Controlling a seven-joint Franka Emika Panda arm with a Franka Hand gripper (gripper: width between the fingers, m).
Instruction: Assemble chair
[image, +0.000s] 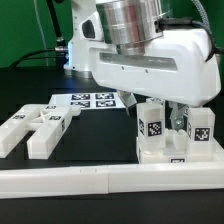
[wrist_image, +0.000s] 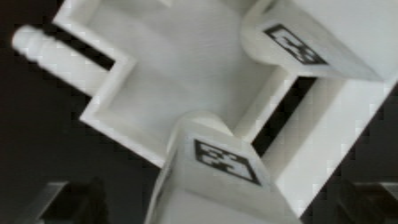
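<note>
The partly built white chair (image: 178, 150) stands at the exterior view's right, just behind the front rail. It shows two upright tagged posts (image: 152, 122) (image: 200, 126) on a low slab. My gripper (image: 177, 112) hangs right above it, reaching down between the posts. In the wrist view my gripper (wrist_image: 217, 205) is open, its dark fingers (wrist_image: 63, 200) standing wide on either side of a tagged white post (wrist_image: 228, 160), with a dark gap beside it. Beyond that lie the slab (wrist_image: 178, 70) and a ribbed peg (wrist_image: 54, 50). Nothing is held.
One loose white chair piece lies at the exterior view's left. The marker board (image: 92, 100) lies flat behind it. A long white border rail (image: 90, 180) runs along the front. Cables hang at the back.
</note>
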